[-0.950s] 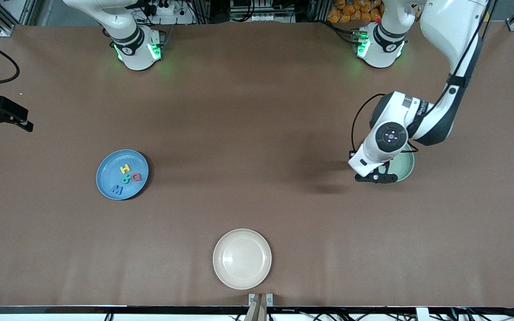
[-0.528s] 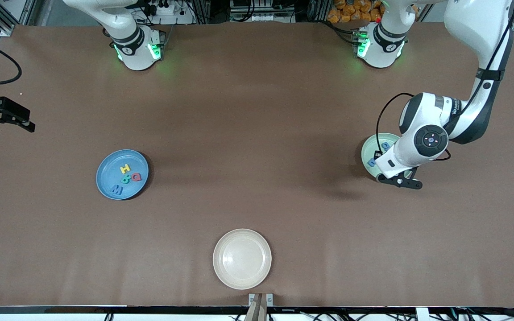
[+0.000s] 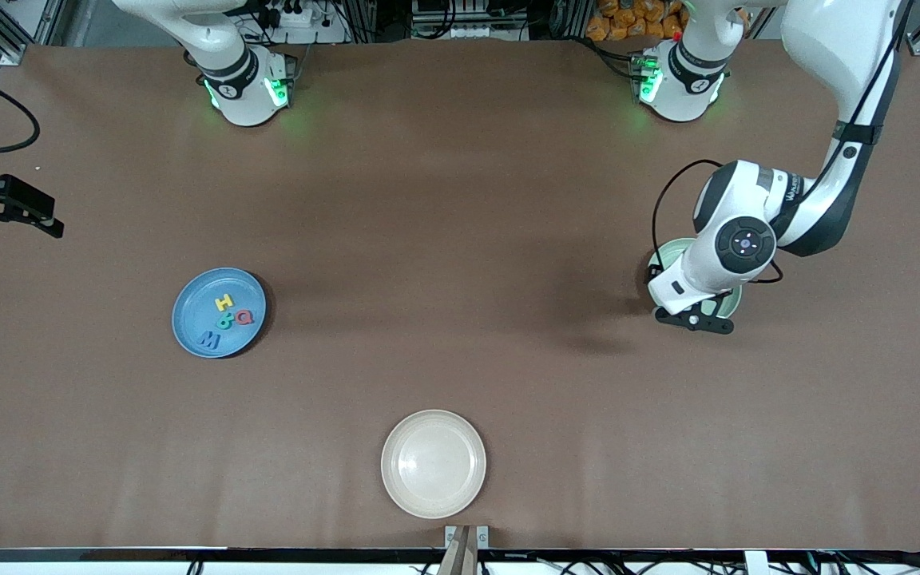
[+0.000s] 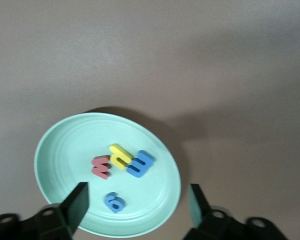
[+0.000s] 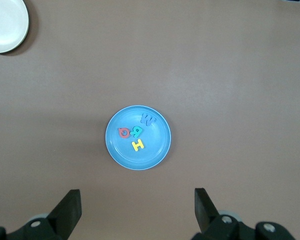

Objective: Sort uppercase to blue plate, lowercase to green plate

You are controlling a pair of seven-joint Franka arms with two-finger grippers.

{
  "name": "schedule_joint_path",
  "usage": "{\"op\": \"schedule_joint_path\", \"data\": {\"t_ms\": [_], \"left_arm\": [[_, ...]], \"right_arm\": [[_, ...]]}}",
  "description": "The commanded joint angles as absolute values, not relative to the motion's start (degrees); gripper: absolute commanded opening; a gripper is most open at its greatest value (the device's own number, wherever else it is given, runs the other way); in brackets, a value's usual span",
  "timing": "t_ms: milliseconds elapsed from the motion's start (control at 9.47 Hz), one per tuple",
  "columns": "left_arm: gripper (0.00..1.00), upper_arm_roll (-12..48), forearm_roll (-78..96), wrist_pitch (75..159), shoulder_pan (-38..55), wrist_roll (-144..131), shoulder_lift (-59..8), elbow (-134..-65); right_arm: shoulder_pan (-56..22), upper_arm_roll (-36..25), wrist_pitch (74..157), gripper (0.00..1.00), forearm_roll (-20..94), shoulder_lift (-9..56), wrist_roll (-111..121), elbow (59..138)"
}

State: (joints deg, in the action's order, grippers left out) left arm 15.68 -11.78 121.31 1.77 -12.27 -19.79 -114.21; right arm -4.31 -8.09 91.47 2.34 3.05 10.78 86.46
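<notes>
Left wrist view | green plate: four lowercase | both jaws released

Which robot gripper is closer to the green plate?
Left. The left gripper hangs open just above the green plate. The right gripper waits open high over the table, above the blue plate.

The left arm reaches down from its base at about one o'clock, elbow bent out toward its own end of the surface, wrist turned downward. The left gripper hangs above the surface with its jaws spread wide and nothing between them. The right arm waits; the right gripper hangs high above the surface, jaws wide apart and empty.
</notes>
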Motion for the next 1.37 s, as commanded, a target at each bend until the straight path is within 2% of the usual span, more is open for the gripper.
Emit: {"op": "schedule_joint_path", "data": {"t_ms": [0, 422, 845, 1267], "left_arm": [[1.00, 16.61, -10.29, 120.41, 1.14, -14.67, -17.50, -115.05], [1.00, 16.52, -1.87, 120.41, -1.14, -14.85, -12.32, -117.15], [1.00, 16.44, -0.71, 120.50, -1.14, -14.85, -6.25, -121.20], [1.00, 16.00, -0.53, 120.41, -3.08, -14.59, -5.80, -112.26]], "right_arm": [[-4.31, -8.09, 91.14, 1.00, 3.16, 3.43, 11.34, 85.34], [-4.31, -8.17, 91.14, 1.00, 3.25, 3.43, 11.34, 85.34], [-4.31, -8.17, 91.14, 1.00, 3.25, 3.43, 11.34, 85.34], [-4.13, -8.17, 91.14, 1.00, 3.25, 3.43, 11.34, 85.34]]}}
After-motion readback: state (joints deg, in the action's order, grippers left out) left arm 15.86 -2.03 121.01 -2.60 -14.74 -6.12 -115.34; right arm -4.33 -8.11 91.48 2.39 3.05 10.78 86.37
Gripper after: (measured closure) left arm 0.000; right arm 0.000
